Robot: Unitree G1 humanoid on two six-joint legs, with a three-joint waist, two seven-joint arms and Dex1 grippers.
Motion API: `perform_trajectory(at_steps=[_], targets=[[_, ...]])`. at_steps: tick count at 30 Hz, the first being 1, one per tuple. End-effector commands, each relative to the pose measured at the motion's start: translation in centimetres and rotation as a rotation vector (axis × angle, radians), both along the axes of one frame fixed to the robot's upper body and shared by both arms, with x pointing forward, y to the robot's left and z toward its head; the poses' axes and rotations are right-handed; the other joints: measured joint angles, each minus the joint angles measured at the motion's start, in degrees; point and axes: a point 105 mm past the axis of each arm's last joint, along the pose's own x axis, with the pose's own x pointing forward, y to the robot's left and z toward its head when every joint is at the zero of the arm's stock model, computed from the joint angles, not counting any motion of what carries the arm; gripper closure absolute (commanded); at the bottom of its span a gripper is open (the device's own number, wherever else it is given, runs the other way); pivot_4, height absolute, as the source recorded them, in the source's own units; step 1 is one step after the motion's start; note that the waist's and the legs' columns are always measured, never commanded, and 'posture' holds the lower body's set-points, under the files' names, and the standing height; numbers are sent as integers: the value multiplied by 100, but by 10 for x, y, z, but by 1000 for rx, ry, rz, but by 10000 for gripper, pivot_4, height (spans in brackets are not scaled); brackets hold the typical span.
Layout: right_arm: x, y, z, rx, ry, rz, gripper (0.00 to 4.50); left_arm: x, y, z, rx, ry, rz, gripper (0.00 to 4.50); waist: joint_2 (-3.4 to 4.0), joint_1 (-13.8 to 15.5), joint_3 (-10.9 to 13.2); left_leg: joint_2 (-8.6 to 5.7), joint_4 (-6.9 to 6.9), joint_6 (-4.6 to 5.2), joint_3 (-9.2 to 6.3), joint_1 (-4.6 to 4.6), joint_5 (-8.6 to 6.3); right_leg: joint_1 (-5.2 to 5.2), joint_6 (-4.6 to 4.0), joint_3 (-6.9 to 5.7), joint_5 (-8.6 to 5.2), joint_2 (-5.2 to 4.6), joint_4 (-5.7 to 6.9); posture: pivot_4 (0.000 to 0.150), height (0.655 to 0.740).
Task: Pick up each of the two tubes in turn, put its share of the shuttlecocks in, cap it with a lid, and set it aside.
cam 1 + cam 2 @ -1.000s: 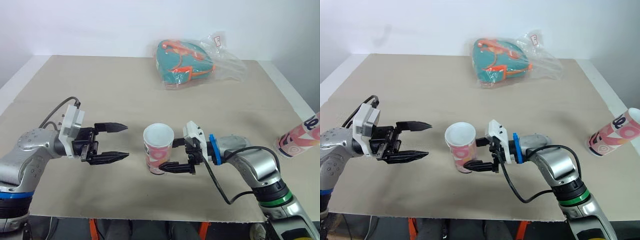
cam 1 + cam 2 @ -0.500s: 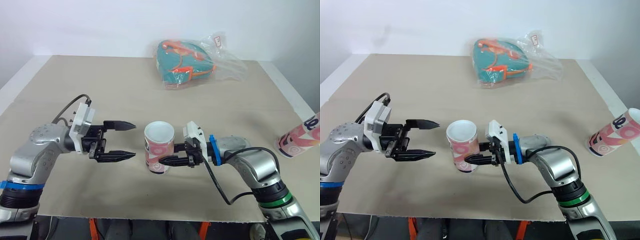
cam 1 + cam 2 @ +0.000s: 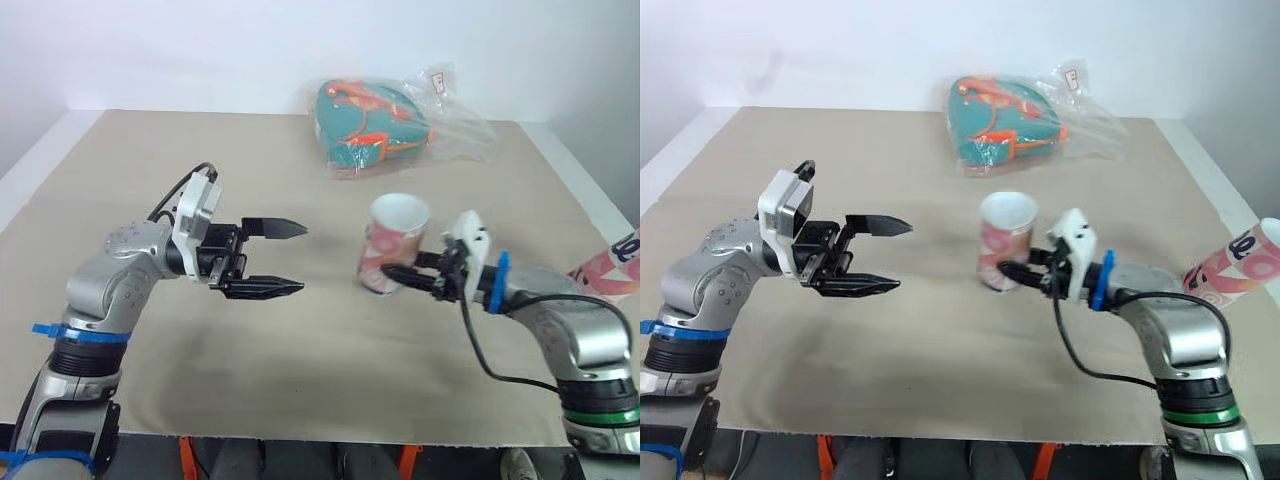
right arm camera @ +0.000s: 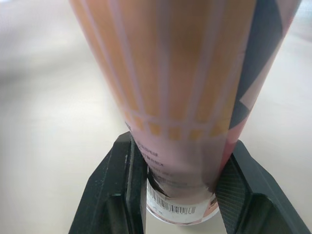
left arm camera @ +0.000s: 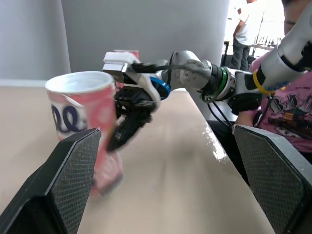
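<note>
My right claw (image 3: 392, 276) is clamped on the first tube (image 3: 395, 235), uncapped, looks empty. Left claw (image 3: 292, 258) is spread, holding nothing. Second tube (image 3: 1238, 262) sits untouched at the counter (image 3: 200, 380) edge. Task looks barely started.

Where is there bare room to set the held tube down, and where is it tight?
Bare: the far left of the table, between its left edge and the plastic bag; the near strip in front of both arms. Tight: the gap between the left gripper, jaws open, and the tube in the right gripper; the second tube crowds the right edge.
</note>
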Motion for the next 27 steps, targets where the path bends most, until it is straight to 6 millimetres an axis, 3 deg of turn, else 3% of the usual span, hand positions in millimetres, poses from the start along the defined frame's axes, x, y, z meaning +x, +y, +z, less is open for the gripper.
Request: perform_trajectory(at_steps=[1, 10, 15, 27], targets=[[3, -48, 16, -13, -100, -219, 26724, 6, -12, 8, -22, -47, -6, 0, 0, 12, 0, -2, 2, 0, 2, -1, 0, 0, 3, 3, 1, -2, 0, 1500, 7387], [0, -99, 25, 41, -166, -474, 26724, 22, -44, 8, -32, -99, 8, 0, 4, -57, -1, -1, 2, 1, 6, 5, 1, 1, 6, 14, 6, 5, 1, 1500, 7387], [-1, -116, 26, 62, -177, -551, 26724, 29, -50, 8, -13, -105, 36, 0, 5, -53, -2, -3, 2, 1, 7, 5, 0, 2, 4, 16, 8, 3, 1, 1500, 7387], [-4, -120, 6, 80, -122, -594, 26724, 62, -57, 1, 43, -70, 245, 0, 10, -49, -2, -5, 2, 1, 7, 4, 0, 3, 6, 18, 8, 2, 1, 1500, 7387]])
